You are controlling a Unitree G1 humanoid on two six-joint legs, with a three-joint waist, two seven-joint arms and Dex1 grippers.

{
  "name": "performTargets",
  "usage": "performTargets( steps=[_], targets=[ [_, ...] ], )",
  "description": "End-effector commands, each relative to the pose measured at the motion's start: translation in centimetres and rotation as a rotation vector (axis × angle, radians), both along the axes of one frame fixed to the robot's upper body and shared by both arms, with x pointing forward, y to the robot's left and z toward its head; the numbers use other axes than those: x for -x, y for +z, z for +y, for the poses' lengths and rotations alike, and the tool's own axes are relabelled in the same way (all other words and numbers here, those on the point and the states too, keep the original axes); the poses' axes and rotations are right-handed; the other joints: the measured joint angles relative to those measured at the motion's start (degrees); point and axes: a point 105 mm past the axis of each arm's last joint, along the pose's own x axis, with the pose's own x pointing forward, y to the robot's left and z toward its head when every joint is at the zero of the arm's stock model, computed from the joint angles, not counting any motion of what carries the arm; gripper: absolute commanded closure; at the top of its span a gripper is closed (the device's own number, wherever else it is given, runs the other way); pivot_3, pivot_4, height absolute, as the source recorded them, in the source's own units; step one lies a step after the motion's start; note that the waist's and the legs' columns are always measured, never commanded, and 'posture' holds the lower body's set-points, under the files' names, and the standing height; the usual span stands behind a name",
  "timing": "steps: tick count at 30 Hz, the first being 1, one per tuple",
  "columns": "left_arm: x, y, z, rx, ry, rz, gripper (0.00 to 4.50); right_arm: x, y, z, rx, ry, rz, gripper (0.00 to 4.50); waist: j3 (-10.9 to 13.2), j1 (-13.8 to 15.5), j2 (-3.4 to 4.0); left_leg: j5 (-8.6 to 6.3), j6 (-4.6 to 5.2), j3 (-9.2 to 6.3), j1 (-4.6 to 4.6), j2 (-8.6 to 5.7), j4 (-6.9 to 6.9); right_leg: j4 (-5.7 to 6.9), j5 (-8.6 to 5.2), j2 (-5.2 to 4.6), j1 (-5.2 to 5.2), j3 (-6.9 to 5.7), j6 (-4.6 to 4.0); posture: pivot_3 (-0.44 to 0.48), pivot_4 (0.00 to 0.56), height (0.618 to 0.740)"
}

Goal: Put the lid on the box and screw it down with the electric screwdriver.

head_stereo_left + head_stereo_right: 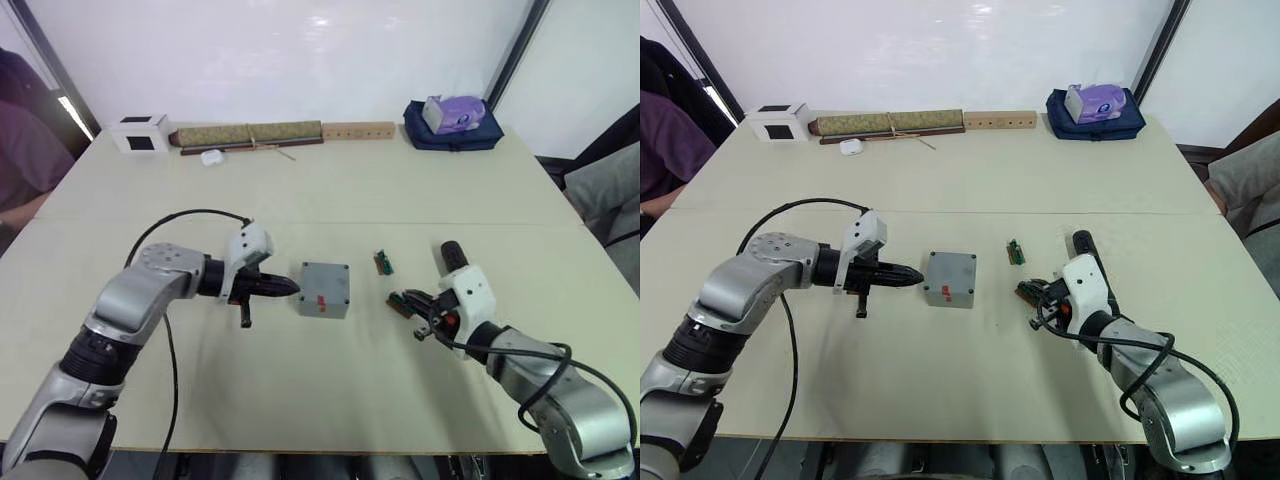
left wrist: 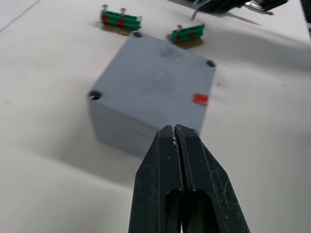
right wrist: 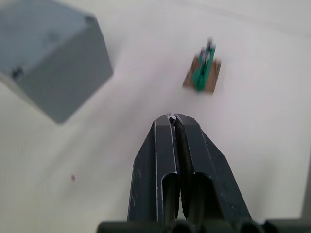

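Observation:
The grey box (image 1: 324,290) stands at the middle of the table. The flat grey lid (image 2: 160,77) closes its top, with screw holes at the corners and a red mark near one edge. My left gripper (image 1: 290,288) is shut and empty, and its tip sits just left of the box's side (image 2: 176,128). To the right of the box, my right gripper (image 1: 408,302) is shut on a small screw (image 3: 172,118), pointing left toward the box. The electric screwdriver lies just beyond my right gripper.
Two small green screw holders lie right of the box, one (image 1: 383,262) in the open and one (image 1: 1026,291) at my right gripper's tip. Along the back edge are a white cube (image 1: 140,133), a rolled mat (image 1: 250,133), a wooden block (image 1: 358,130) and a blue bag (image 1: 452,128). A person sits at the left (image 1: 20,150).

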Motion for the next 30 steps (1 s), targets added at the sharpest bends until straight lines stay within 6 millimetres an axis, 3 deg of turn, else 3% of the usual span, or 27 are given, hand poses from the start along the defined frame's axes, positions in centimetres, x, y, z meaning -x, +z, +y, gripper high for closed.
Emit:
performTargets(
  steps=[1, 11, 30],
  targets=[
    [-1.3, 2.5, 1.7, 0.033, 0.077, -0.084, 4.50, -0.6, 3.6, 2.6, -0.094, 0.088, -0.142, 4.45, 0.0, -0.1, 0.00, 0.00, 0.00, 0.00, 0.00, 0.00, 0.00, 0.02, 0.00, 0.00, -0.01, 0.00, 0.00, 0.000, 0.150, 0.740],
    [-1.1, 2.7, 1.8, 0.065, 0.107, -0.091, 4.50, -2.9, 2.1, 5.6, -0.111, 0.186, -0.135, 4.45, 0.0, 0.1, 0.00, 0.00, 0.00, 0.01, -0.22, -0.03, 0.12, 0.07, 0.02, -0.14, -0.17, -0.02, 0.02, 0.000, 0.150, 0.740],
    [0.2, 1.9, 1.2, 0.048, 0.104, -0.067, 4.50, -3.6, 1.1, 6.6, -0.097, 0.223, -0.126, 4.45, 0.0, 0.0, 0.01, 0.00, 0.00, -0.03, -0.20, -0.03, 0.12, 0.12, 0.02, -0.05, -0.19, -0.03, 0.02, 0.000, 0.150, 0.740]
  ],
)
